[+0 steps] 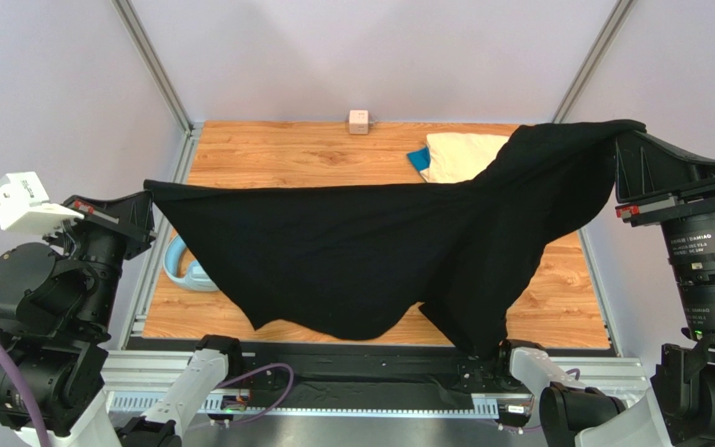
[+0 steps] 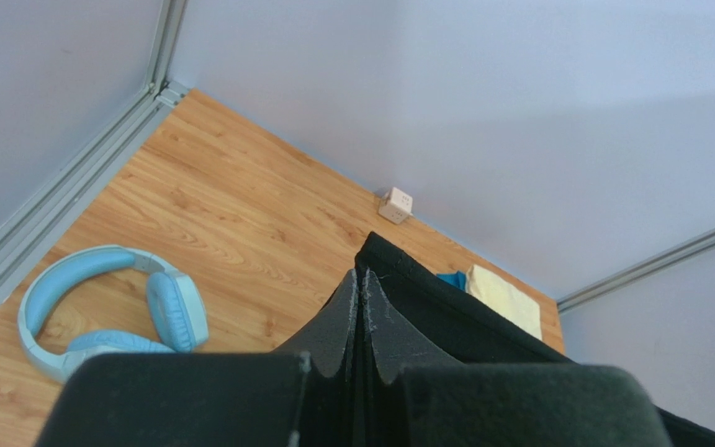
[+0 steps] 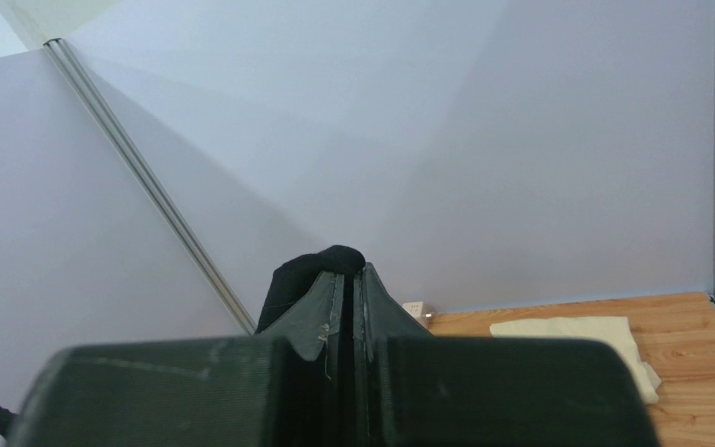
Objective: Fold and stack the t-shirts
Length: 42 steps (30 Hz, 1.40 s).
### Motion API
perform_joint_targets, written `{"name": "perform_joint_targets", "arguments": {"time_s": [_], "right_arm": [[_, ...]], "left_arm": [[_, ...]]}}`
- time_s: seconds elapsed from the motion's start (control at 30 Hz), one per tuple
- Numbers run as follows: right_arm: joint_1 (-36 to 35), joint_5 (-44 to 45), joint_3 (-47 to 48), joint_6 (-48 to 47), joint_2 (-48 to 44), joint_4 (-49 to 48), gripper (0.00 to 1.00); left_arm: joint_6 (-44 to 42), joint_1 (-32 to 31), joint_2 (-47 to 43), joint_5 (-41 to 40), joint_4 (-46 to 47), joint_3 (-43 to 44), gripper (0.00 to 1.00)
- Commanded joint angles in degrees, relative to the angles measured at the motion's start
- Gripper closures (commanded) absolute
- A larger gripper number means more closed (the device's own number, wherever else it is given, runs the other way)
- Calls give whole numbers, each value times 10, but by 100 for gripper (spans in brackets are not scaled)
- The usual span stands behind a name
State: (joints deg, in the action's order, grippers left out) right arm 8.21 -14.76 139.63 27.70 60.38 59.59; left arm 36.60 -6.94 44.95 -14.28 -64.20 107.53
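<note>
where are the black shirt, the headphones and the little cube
black shirt [image 1: 361, 242]: top view, middle of the hanging cloth
headphones [image 2: 177, 312]: left wrist view, on one ear pad
cube [image 1: 359, 122]: top view, middle of its near face

Pale lavender walls [image 1: 371, 51] enclose a wood-grain tabletop [image 1: 277, 158] under soft, even light. 2 aluminium posts [image 1: 151, 60] slant up from its far corners, and a metal rail [image 2: 53, 200] runs along its left side.
</note>
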Motion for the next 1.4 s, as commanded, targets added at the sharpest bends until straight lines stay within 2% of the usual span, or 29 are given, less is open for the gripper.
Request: {"name": "perform_joint_targets", "arguments": {"time_s": [0.0, 0.37, 0.5, 0.77, 0.97, 1.2, 1.37], "right_arm": [[0, 43, -23, -19, 22, -18, 100], [-1, 88, -161, -44, 90, 54, 100], [-18, 129, -235, -68, 111, 59, 100], [-33, 165, -271, -76, 218, 71, 100], [-35, 133, -306, -77, 316, 55, 100], [-45, 121, -287, -91, 422, 40, 100], [-50, 119, -242, -97, 502, 41, 100]], "left_arm": [[-24, 0, 33, -19, -16, -14, 100], [-9, 0, 79, -38, 51, -223, 100], [-31, 0, 123, -78, 65, -239, 100], [-53, 0, 231, -83, 142, -255, 100], [-53, -3, 325, -72, 196, -296, 100], [-51, -8, 394, -108, 260, -321, 100], [-53, -8, 472, -133, 282, -290, 100]]}}
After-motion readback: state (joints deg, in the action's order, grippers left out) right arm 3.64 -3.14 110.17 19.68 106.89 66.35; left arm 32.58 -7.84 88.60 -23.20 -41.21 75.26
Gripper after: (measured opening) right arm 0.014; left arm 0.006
